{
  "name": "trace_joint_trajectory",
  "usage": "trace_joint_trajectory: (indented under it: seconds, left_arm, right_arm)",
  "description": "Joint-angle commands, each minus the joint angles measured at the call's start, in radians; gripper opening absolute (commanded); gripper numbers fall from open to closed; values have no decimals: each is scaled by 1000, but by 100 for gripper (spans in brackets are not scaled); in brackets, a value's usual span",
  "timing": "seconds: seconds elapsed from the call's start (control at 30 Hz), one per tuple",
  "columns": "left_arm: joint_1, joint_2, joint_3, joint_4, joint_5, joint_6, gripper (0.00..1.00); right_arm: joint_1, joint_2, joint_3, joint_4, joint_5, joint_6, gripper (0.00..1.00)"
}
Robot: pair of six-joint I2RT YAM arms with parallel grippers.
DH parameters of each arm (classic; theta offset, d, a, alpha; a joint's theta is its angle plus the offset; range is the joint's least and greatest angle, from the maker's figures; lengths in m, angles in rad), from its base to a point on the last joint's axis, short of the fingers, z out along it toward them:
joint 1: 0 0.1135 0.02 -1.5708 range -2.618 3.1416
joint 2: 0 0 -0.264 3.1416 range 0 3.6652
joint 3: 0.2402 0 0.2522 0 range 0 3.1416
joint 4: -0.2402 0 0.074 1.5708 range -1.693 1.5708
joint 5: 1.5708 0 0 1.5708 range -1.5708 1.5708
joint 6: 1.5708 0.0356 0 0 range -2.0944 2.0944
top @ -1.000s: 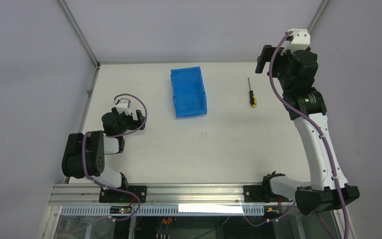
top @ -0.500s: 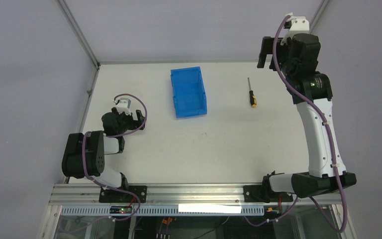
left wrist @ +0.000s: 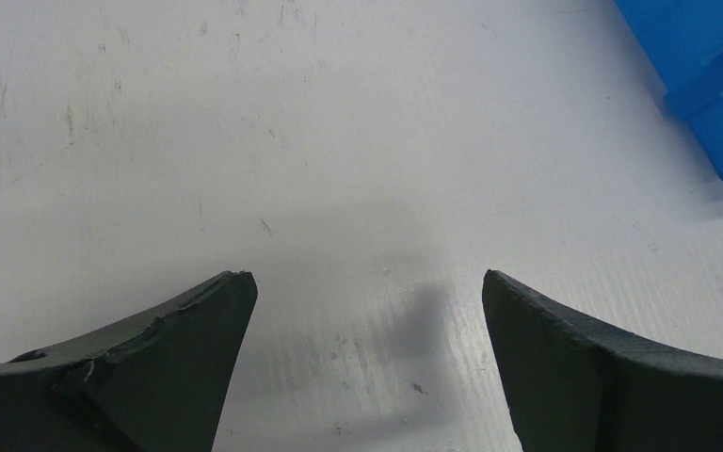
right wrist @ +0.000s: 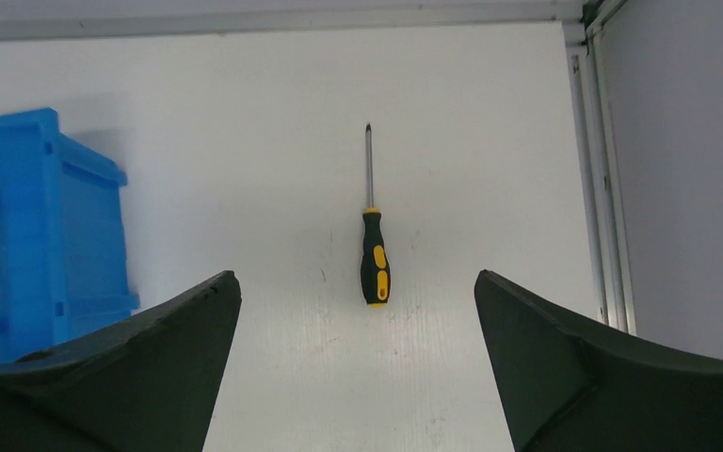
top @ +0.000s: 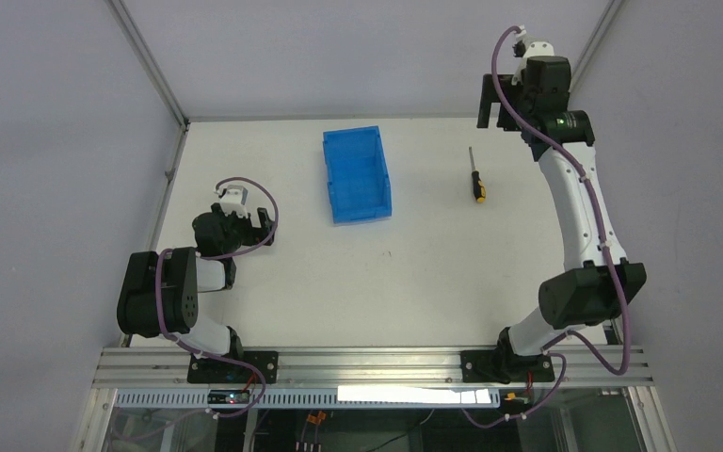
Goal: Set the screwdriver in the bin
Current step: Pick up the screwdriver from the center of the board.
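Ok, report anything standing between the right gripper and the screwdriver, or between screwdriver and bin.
Nothing visible does. The open right gripper has a clear line to the screwdriver, and only bare table lies between the screwdriver and the bin.

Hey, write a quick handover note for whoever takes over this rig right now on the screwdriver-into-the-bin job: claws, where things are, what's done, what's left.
Left claw: open, empty, low over the table, left of the bin.
Right claw: open, empty, raised at the far right, looking down at the screwdriver.
Screwdriver: flat on the table, right of the bin, tip pointing to the far edge, touched by neither claw.
Bin: far centre, looks empty.
Done: no grasp yet.
Left: lower the right claw, grasp the screwdriver, carry it to the bin, release.
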Motion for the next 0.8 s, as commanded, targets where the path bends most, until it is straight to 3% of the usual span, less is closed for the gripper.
trace_joint_trajectory:
  seconds: [0.0,0.23,0.43,0.77]
  left_arm:
    - [-2,-12,9,35,0,5,99]
    - [-2,-11,9,35,0,5,99]
    - [-2,-12,9,35,0,5,99]
    - [-2,-12,9,35,0,5,99]
  right_arm:
    - [-22,56,-61,53,-33,43,99]
    - [-40,143,-198,147,-40,61,99]
    - [-45,269,-211,149,-44,84,99]
    - [-42,416,-219,140,-2,94,90]
